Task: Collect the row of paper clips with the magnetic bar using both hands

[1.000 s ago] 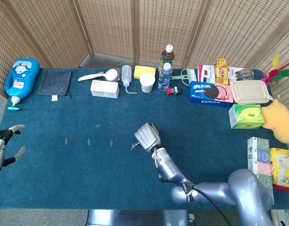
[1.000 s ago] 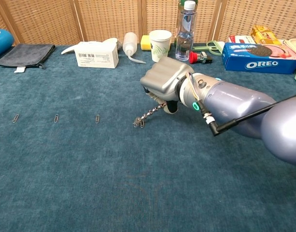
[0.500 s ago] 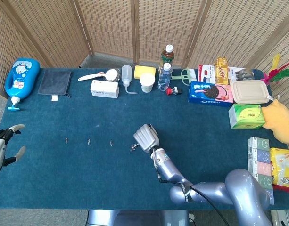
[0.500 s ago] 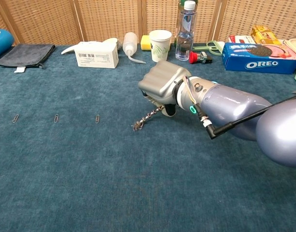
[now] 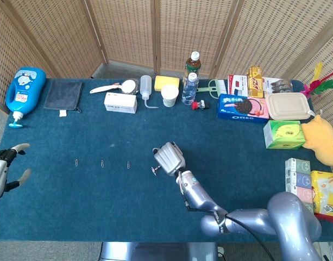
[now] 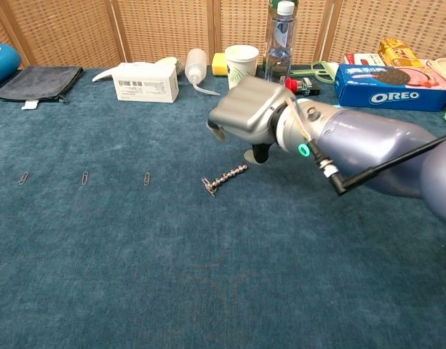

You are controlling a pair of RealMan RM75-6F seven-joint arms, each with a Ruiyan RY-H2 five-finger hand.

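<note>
Paper clips (image 6: 84, 177) lie in a row left of our right hand (image 6: 246, 113), light and loose. The magnetic bar (image 6: 226, 178) rests just below; the fingers do not touch it. Stiff; grip its near end. Left hand (image 5: 0, 173) spread, holding nothing.

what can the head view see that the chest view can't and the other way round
Only the head view shows the left hand, fingers apart at the table's left edge, plus the green box and yellow toy. Only the chest view shows the whole magnetic bar lying on the cloth below the right hand, clip at its tip. Both show three paper clips in a row and the Oreo box.
</note>
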